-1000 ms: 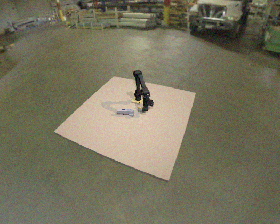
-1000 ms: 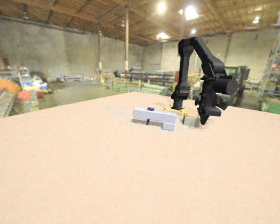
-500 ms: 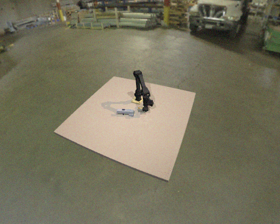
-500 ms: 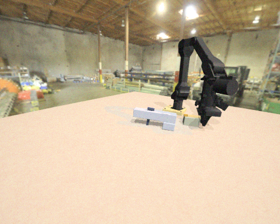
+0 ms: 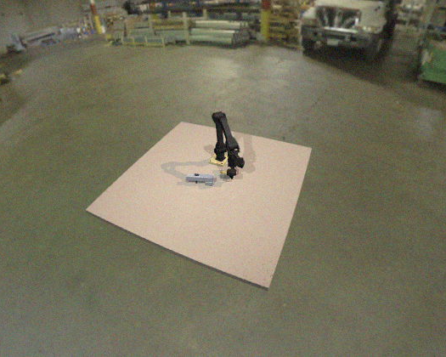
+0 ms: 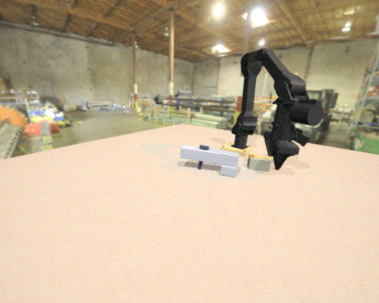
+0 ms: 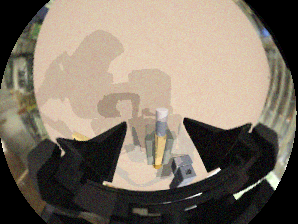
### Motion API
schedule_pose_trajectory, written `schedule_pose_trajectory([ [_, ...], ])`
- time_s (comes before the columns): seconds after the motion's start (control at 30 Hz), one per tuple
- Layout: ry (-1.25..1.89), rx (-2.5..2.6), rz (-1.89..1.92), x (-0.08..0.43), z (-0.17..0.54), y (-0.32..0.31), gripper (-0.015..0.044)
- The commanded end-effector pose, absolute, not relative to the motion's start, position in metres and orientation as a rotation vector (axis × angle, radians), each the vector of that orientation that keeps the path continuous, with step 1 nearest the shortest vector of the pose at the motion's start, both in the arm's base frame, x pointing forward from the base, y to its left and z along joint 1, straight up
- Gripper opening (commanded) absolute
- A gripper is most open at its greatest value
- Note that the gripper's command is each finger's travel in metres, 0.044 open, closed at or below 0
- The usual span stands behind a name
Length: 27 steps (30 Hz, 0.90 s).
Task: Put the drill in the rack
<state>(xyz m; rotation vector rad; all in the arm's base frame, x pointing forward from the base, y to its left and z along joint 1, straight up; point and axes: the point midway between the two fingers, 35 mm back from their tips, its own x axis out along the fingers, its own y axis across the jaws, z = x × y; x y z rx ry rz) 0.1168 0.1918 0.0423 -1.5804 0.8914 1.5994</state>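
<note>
The drill [image 5: 223, 172] [image 6: 263, 157] [image 7: 160, 142], orange with a grey part and a pale end, lies lengthwise in the low grey-green rack [image 6: 259, 165] [image 7: 150, 150]. My gripper [image 5: 232, 176] [image 6: 277, 167] [image 7: 155, 121] is open, low over the rack, with its fingers spread to either side of the drill and not touching it. The long pale-blue holder [image 5: 200, 178] [image 6: 212, 156] [image 7: 182, 162] stands beside the rack; its end hole shows empty in the wrist view. The dark key [image 5: 196, 174] [image 6: 203, 147] passes down through the holder, its lower end showing beneath.
The yellow arm base plate [image 5: 217, 161] [image 6: 247, 151] is behind the rack and holder. All of it stands on a square, light pinkish board [image 5: 189, 212] [image 6: 167, 224]. The holder is close to one finger in the wrist view.
</note>
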Motion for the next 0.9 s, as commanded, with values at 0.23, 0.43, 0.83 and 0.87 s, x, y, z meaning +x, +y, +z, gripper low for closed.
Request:
schedule_pose_trajectory([
  [0.23,0.881,-1.584,1.586,0.118,0.087,0.193,0.044],
  [0.43,0.88,-1.584,1.586,0.119,0.107,0.193,0.044],
  [0.83,0.276,-1.514,1.163,0.137,0.165,0.3,0.044],
  [0.87,0.215,-1.47,1.121,0.135,0.178,0.311,0.044],
])
